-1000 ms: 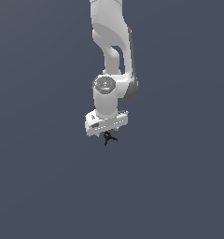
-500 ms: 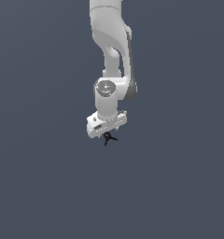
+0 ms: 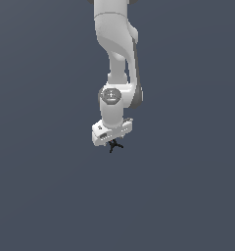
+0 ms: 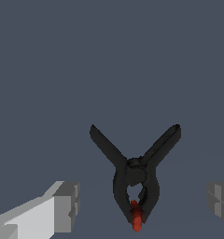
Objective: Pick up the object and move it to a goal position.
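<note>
Hanging from above, our one white arm (image 3: 117,59) holds its gripper (image 4: 142,205) low over a flat, uniform slate-grey surface (image 3: 41,196) that fills both views. We see no desk edge, corner, wall or other room feature in either picture, so we cannot place anything against an edge.

Nearest the wrist camera, we count two grey finger pads (image 4: 67,205), one at each side of the frame, standing well apart with a wide gap between them. Between them, touching neither pad, lies the single object (image 4: 135,179): a black spring clamp with two handles spread in a V, two curved arms closing to a tip, and one red piece at that tip. It is the only loose thing we count on the surface.

Farther off, the exterior view shows what the wrist view cannot: the whole arm descending from the top of the frame, its round joint, and the white gripper (image 3: 113,139) body directly above the object (image 3: 113,145), which there is only a tiny black spindly shape under the hand. That view is too small to show the fingers' spacing; the wrist view alone settles it.
</note>
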`<state>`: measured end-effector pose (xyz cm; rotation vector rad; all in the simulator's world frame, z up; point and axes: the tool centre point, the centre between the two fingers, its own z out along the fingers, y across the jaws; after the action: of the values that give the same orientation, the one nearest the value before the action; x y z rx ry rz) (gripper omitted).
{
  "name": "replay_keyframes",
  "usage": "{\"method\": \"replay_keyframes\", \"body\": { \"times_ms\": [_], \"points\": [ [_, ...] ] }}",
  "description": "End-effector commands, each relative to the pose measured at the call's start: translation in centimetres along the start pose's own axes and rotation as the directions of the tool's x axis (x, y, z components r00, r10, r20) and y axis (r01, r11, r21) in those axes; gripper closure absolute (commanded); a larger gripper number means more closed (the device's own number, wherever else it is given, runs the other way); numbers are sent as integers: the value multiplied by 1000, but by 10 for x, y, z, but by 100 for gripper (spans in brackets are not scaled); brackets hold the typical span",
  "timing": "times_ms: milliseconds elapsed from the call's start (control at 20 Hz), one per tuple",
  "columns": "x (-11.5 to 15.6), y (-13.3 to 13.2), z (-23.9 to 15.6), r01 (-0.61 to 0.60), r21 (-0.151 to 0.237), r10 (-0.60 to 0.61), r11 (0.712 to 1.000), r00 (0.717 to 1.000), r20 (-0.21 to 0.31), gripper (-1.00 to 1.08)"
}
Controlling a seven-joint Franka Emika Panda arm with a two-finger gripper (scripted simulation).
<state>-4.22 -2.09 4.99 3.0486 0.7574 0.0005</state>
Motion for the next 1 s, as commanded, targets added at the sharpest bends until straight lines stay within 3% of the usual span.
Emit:
{"method": "replay_keyframes", "body": {
  "times_ms": [0, 450, 500, 950],
  "points": [
    [-1, -1, 12, 2, 1, -2, 1000, 1000, 1, -92],
    [0, 0, 36, 4, 0, -4, 1000, 1000, 0, -92],
    [0, 0, 36, 4, 0, -4, 1000, 1000, 0, 108],
    [0, 0, 36, 4, 0, -4, 1000, 1000, 0, 108]
  ]
}}
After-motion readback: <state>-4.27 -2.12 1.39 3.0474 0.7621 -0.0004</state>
